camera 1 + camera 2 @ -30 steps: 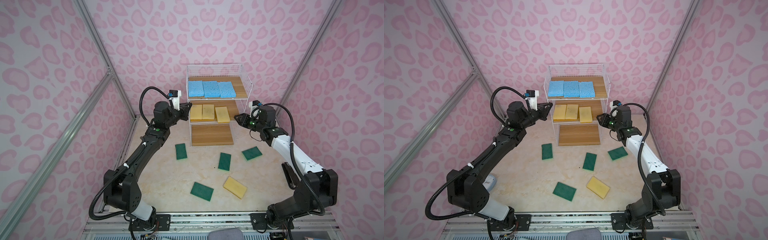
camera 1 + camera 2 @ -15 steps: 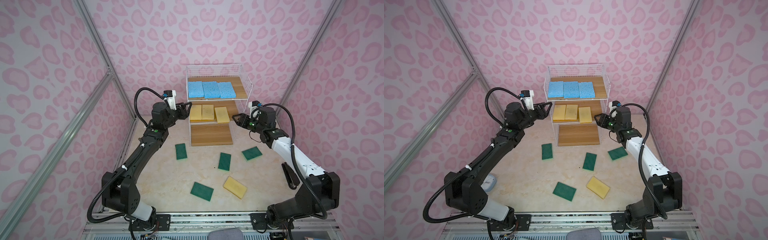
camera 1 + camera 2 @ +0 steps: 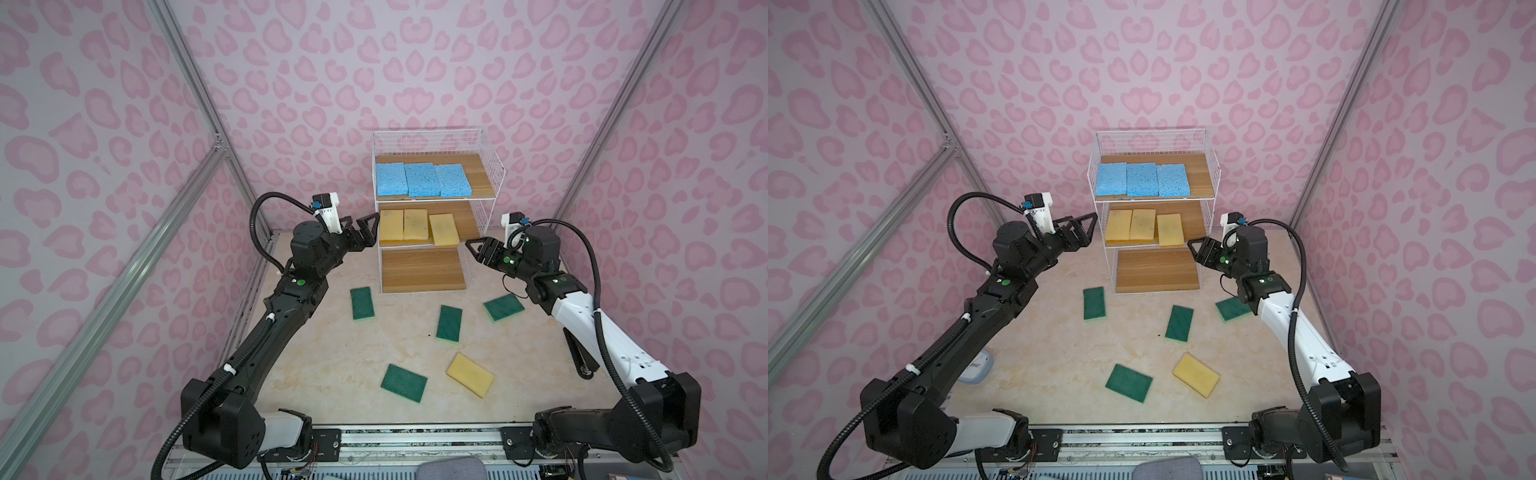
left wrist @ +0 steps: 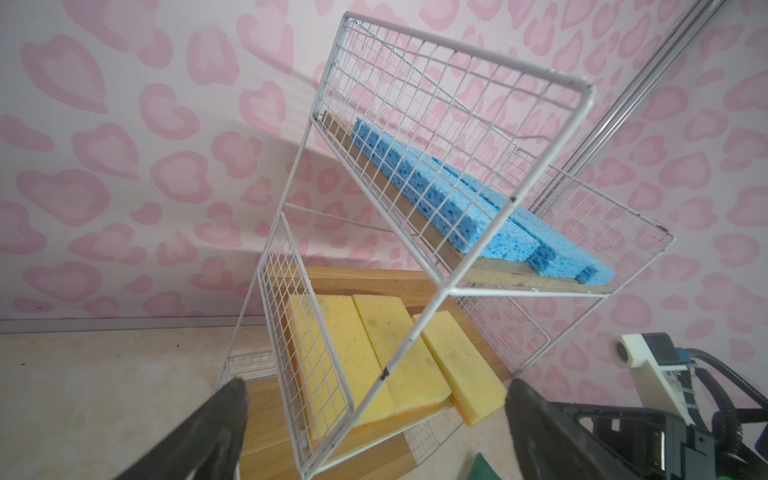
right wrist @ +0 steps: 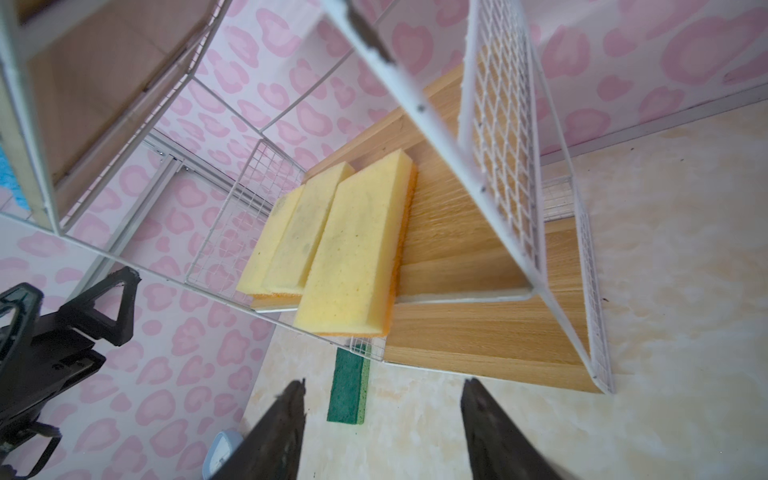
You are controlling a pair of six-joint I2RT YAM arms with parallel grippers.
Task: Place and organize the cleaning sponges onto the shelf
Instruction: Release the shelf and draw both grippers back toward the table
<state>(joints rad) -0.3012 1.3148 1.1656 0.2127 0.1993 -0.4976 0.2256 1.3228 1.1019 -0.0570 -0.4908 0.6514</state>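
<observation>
Flanking the shelf [image 3: 493, 166] at 12 o'clock, left jaws gape wide and empty on its 9 o'clock side, while right jaws stand half apart and empty at 3 o'clock. Blue sponges [image 3: 422, 179] fill its top board and yellow sponges [image 3: 415, 224] the middle. Four green sponges [image 3: 362, 303] and a loose yellow sponge [image 3: 469, 375] lie on the marbled surface [image 3: 332, 374] between pink-patterned walls [image 3: 332, 83]. Left arm [image 3: 266, 336] and right arm [image 3: 582, 320] stretch toward 12 o'clock.

Soft, even, bright light falls from above; shadows are faint. Both top views dim toward the corners. Up close, my left fingers [image 4: 208, 436] look blurred and dark.
</observation>
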